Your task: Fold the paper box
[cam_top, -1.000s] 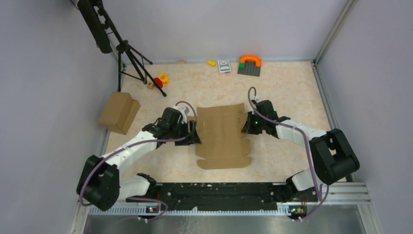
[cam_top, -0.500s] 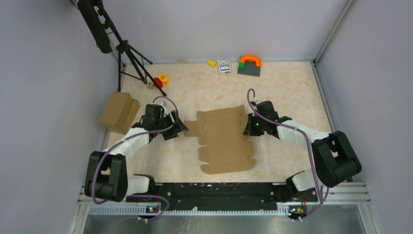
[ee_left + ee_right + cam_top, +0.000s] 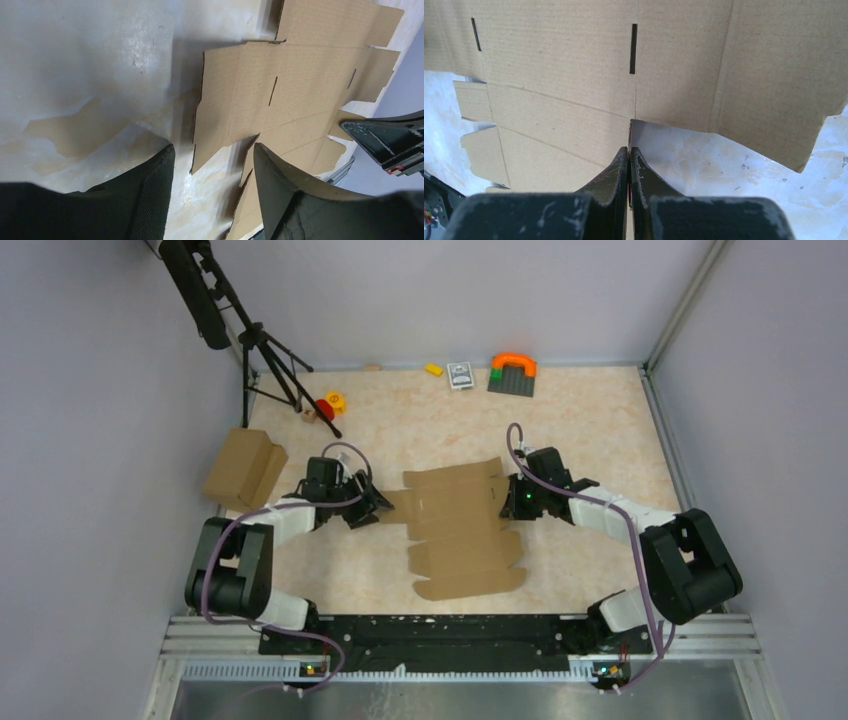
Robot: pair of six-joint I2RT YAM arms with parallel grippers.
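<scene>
Marbled tabletop (image 3: 600, 430): left claw (image 3: 214, 149) gapes empty beside the paper box (image 3: 460, 525), right claw (image 3: 629, 150) closed against it.

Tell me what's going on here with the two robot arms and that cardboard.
Two robot arms are working on a flat brown cardboard sheet with many flaps, which lies unfolded on the marbled table. The left gripper is open at the sheet's left edge, holding nothing. The right gripper is shut with its tips at a notch in the right edge; whether it pinches the cardboard is unclear. The box is not yet formed.
</scene>
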